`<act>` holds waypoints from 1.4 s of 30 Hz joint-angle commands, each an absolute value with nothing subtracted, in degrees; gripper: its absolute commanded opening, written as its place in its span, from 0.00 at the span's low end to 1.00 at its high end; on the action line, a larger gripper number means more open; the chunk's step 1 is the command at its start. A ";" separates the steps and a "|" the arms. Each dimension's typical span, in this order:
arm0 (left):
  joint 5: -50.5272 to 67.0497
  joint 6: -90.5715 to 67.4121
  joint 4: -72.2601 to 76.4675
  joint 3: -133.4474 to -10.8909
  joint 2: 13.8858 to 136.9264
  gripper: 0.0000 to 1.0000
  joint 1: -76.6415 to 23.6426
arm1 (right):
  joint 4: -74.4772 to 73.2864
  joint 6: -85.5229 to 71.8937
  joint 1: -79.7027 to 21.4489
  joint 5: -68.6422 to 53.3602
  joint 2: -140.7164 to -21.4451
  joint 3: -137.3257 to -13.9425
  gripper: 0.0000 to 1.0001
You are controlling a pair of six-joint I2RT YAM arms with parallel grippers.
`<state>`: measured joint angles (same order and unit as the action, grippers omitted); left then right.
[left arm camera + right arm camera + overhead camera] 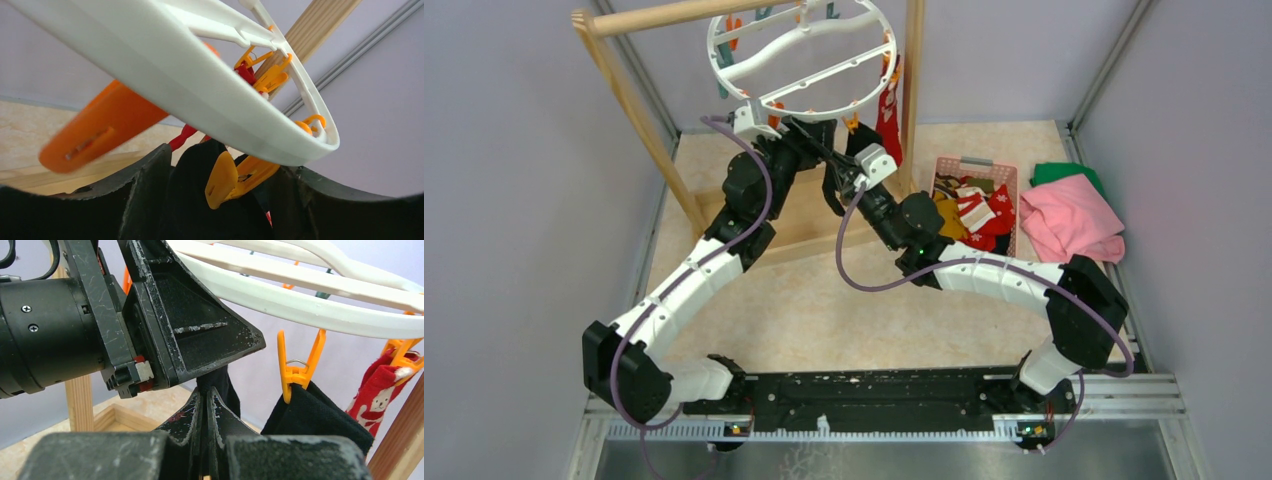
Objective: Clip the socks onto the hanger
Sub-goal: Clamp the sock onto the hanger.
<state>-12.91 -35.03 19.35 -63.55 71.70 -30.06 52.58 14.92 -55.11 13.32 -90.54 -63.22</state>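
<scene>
The hanger (804,55) is a white ring hung from a wooden rack, with orange clips under it. In the left wrist view my left gripper (230,160) stands open just below the ring (200,90), its fingers either side of an orange clip (225,177) and a black sock (195,200). My right gripper (209,392) is shut on the upper part of that black sock (222,382). Beside it another black sock (315,420) hangs from an orange clip (295,367), and a red sock with white patterns (380,390) hangs further right. Whether the clip between the left fingers bites the sock is hidden.
A pink basket (1009,170) right of the rack holds several more socks. Folded pink cloth (1069,225) and green cloth (1059,172) lie at the far right. The wooden rack's slanted leg (639,110) and upright post (912,90) flank both grippers (824,150).
</scene>
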 commanded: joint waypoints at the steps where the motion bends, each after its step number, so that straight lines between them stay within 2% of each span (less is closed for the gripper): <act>1: -12.82 -35.20 22.76 -63.54 69.10 0.72 -30.06 | 56.13 14.33 -55.94 14.77 -89.05 -63.11 0.00; 6: -10.56 -34.49 23.13 -61.51 66.59 0.82 -30.06 | 57.39 14.80 -55.90 16.00 -88.13 -61.51 0.01; 8: -8.32 -33.87 25.43 -59.03 64.85 0.89 -30.05 | 58.30 14.96 -55.85 16.43 -87.28 -60.35 0.03; 9: -6.67 -33.36 26.69 -57.70 63.85 0.97 -30.01 | 58.62 15.02 -55.82 16.62 -86.86 -59.71 0.04; 10: -5.21 -32.80 27.67 -56.56 62.96 0.98 -30.05 | 58.96 15.03 -55.77 16.67 -86.39 -59.00 0.05; 15: 2.88 -31.18 30.31 -51.13 57.54 0.99 -30.06 | 60.67 14.90 -55.09 16.73 -83.51 -55.55 0.10; 19: 10.83 -29.45 31.56 -46.33 53.94 0.99 -30.06 | 60.82 13.43 -53.09 16.53 -80.34 -52.62 0.22; 24: 20.30 -24.94 33.72 -38.73 48.94 0.99 -30.06 | 59.85 11.94 -50.03 15.07 -74.96 -47.94 0.40; 28: 26.05 -19.87 35.15 -29.86 43.46 0.99 -30.01 | 55.97 9.66 -47.19 8.15 -67.47 -41.60 0.55; 32: 30.70 -16.42 42.75 -17.83 38.75 0.99 -30.06 | 55.45 6.47 -43.70 4.12 -59.16 -33.19 0.72; 35: 30.96 -16.42 48.46 -10.59 38.22 0.99 -30.05 | 55.32 -1.29 -36.95 0.49 -57.64 -31.15 0.80; 38: 30.61 -15.13 51.67 -6.49 38.85 0.99 -30.04 | 53.94 -10.09 -31.08 -5.83 -57.63 -30.12 0.83; 42: 28.68 -13.51 52.35 -4.04 39.58 0.99 -30.05 | 54.46 -14.73 -26.61 -7.93 -56.84 -26.77 0.85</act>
<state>28.69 -16.60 43.70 -5.37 39.29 -30.06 54.26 -5.76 -29.89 -2.09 -57.95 -28.93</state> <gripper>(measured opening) 0.987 0.842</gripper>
